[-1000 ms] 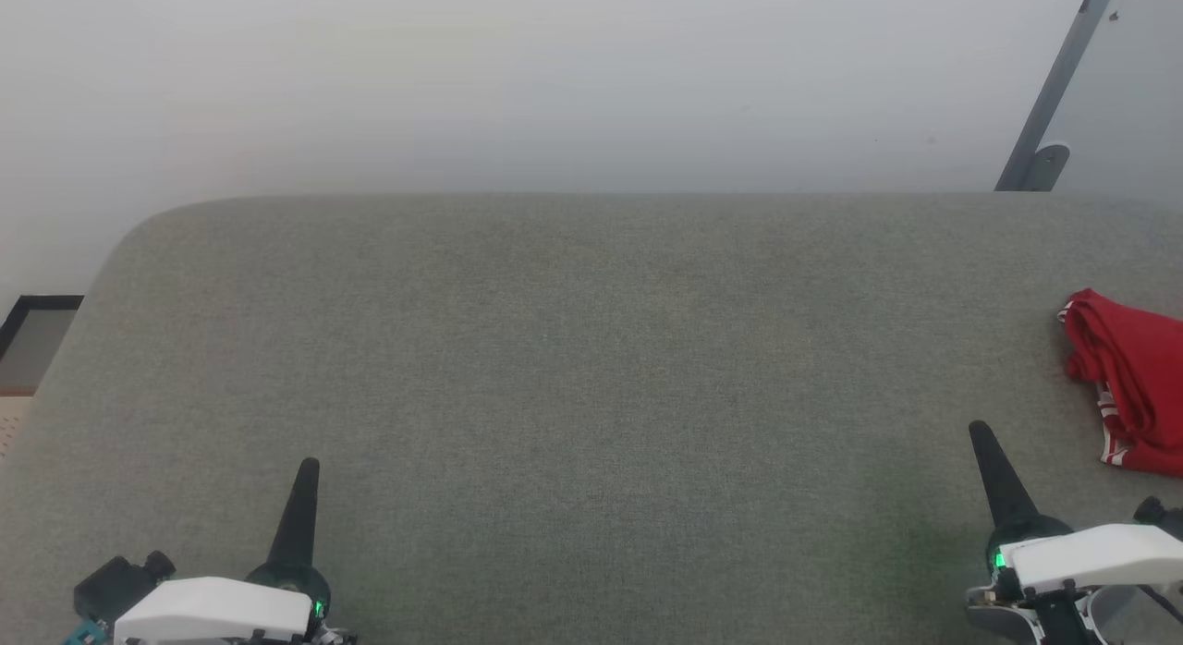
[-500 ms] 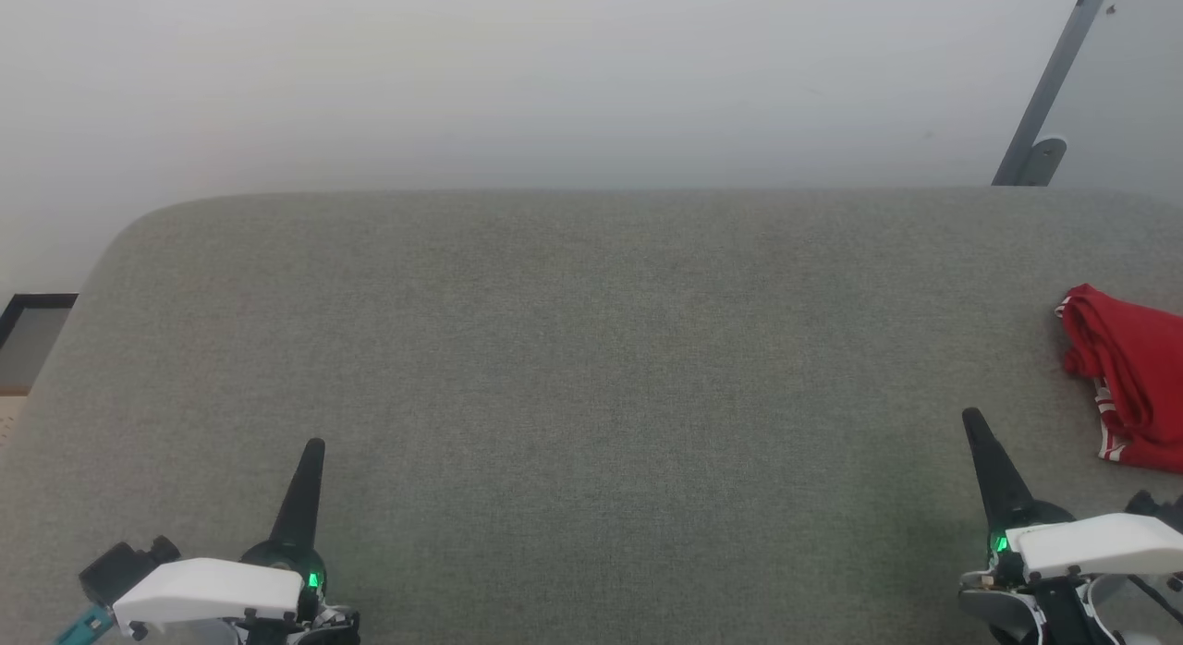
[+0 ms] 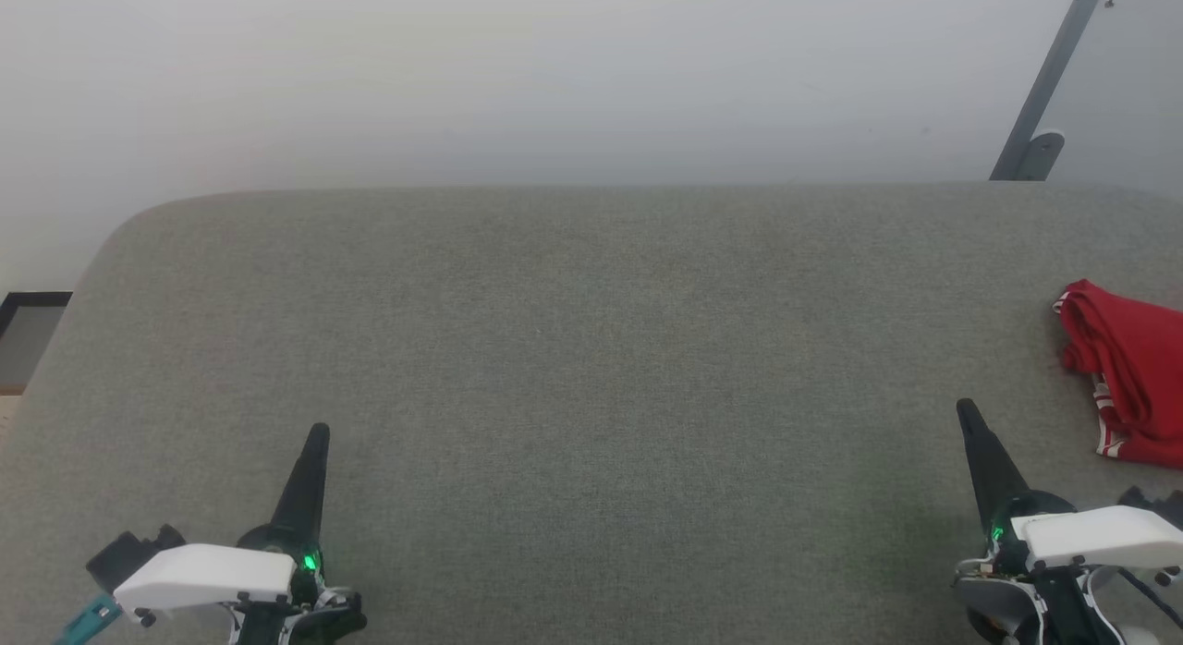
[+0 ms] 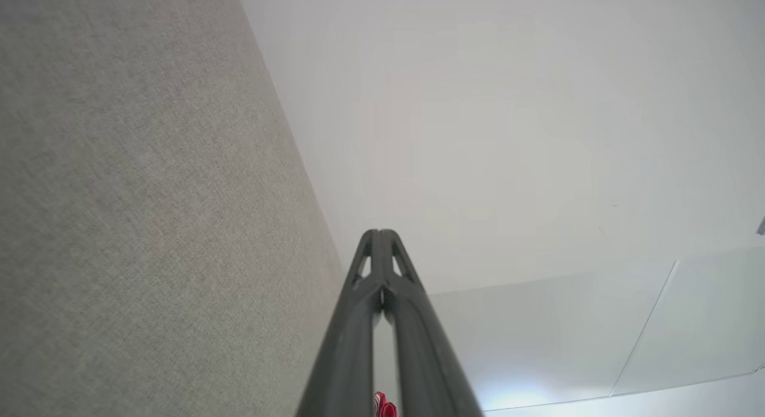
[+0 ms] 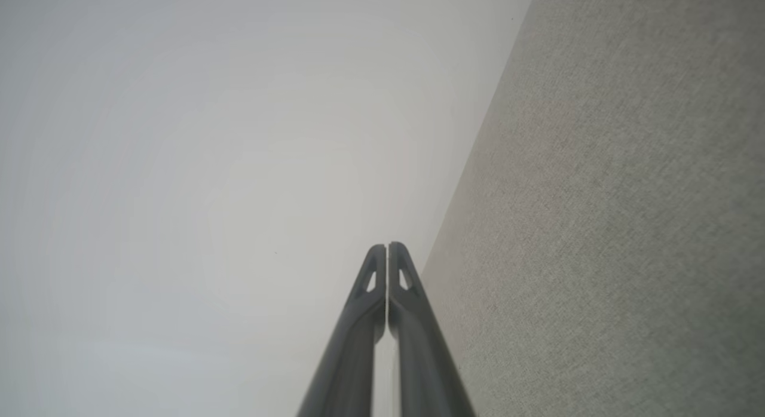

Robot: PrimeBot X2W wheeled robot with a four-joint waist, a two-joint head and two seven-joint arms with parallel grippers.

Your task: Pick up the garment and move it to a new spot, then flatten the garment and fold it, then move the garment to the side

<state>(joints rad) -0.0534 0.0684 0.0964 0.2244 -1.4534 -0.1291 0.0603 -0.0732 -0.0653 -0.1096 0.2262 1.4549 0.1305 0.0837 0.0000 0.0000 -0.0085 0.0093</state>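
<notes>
The garment [image 3: 1129,372] lies bunched at the far right of the grey fabric surface [image 3: 591,368], bright red with a strip of red-and-white striped trim, partly cut off by the head view's right edge. A sliver of the garment [image 4: 383,407] peeks between the fingers in the left wrist view. My right gripper [image 3: 967,410] hovers to the left of and nearer than the garment, apart from it, fingers pressed together and empty [image 5: 386,247]. My left gripper [image 3: 319,432] sits at the lower left, far from the garment, also shut with nothing held [image 4: 379,233].
The grey surface ends in a rounded far-left corner [image 3: 139,222] against a pale wall. A grey slanted metal bar [image 3: 1042,91] stands behind the far right edge. A dark-framed panel [image 3: 28,326] lies on the floor beyond the left edge.
Both grippers have crept a little forward over the surface. The whole head view shifted slightly, so the camera moved. The garment lies as before.
</notes>
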